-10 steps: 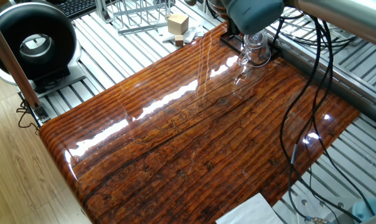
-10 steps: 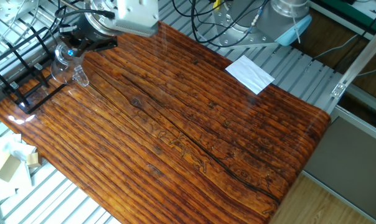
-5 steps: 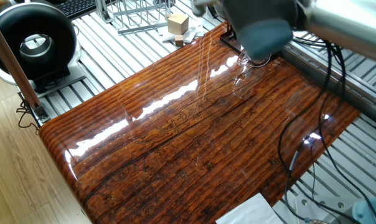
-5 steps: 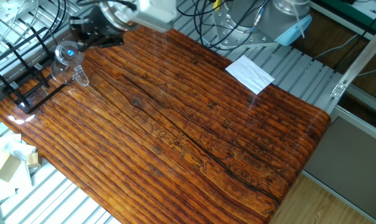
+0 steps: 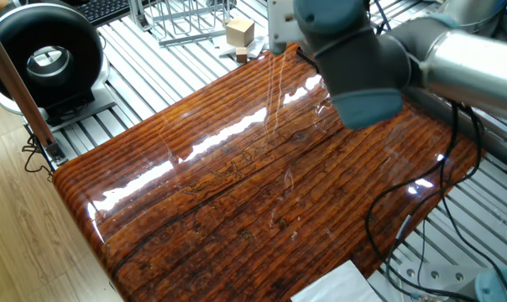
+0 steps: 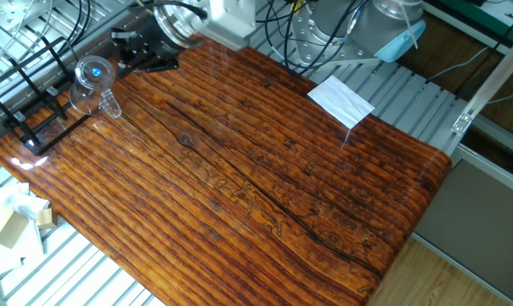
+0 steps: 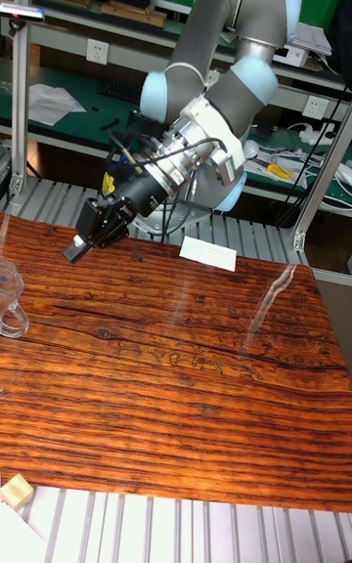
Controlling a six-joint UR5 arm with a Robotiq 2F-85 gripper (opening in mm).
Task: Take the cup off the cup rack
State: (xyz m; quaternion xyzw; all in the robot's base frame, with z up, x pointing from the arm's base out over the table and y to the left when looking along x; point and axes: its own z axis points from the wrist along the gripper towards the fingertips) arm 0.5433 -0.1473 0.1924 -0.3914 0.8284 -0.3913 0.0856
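The cup [image 6: 91, 81], a small clear glass mug with its handle toward the table's middle, stands on the wooden tabletop [image 6: 265, 178] at the far-left corner. The black wire cup rack [image 6: 29, 119] is right beside it. The tall fixed view shows the cup [image 7: 8, 297] cut off by the left edge. My gripper [image 6: 122, 51] hovers just right of the cup, apart from it, with its black fingers closed and nothing between them. It also shows in the tall fixed view as the gripper [image 7: 78, 246] angled down toward the left. In one fixed view my arm [image 5: 354, 59] hides the cup and the rack.
A silver wire rack [image 5: 186, 21] and a wooden block [image 5: 239, 32] sit beyond the table's corner. A black round device [image 5: 48, 54] stands off the left side. A white paper [image 6: 341, 100] lies at the far edge. Cables [image 5: 405, 210] hang by the arm.
My gripper has drawn back from the cup, moving right and away over the table. The cup has stayed in place beside the rack.
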